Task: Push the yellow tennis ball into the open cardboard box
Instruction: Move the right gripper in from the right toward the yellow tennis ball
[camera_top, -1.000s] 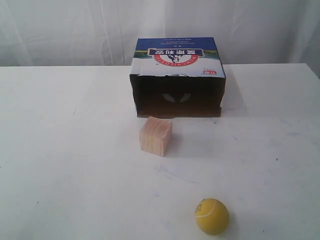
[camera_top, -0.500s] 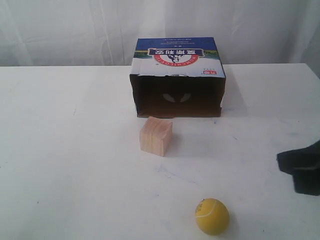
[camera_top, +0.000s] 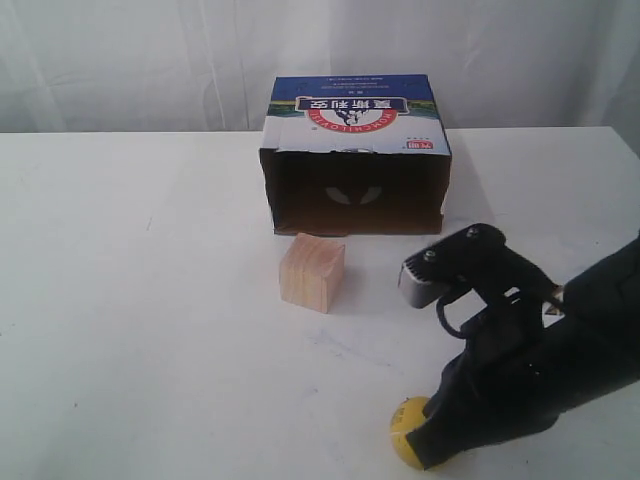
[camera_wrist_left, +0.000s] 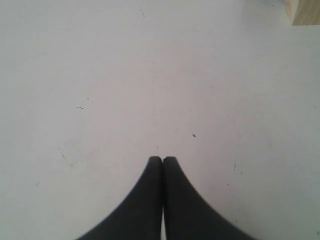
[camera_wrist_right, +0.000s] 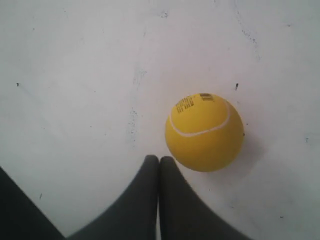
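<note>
Reaching in from the right of the exterior view, the right arm (camera_top: 540, 370) leaned low over the worktop (camera_top: 150, 330). Its dark bulk covered the right part of the yellow tennis ball (camera_top: 404, 430), of which the left side still showed near the front edge. In the right wrist view the right fingers (camera_wrist_right: 154, 164) were pressed together, tip against tip, pinching nothing. The ball (camera_wrist_right: 204, 132) lay on the worktop just beside those tips, off to one side of them rather than straight ahead. Whether they touched it could not be told. A white seam line and a small block of dark print ran across its upper face.

The open cardboard box (camera_top: 355, 120) stood at the back of the worktop, well apart from the ball. Its dark brown mouth faced the camera, and its blue-and-white printed top with the red-and-white logo faced upward. A pale wooden cube (camera_top: 312, 272) sat just in front of the mouth, toward its left part, touching neither box nor ball.

The left fingers (camera_wrist_left: 157, 164) were likewise closed flat against each other and held nothing, with bare, faintly scuffed worktop ahead of them. One corner of the wooden cube (camera_wrist_left: 305, 11) showed at the edge of the left wrist view, well apart from them.
</note>
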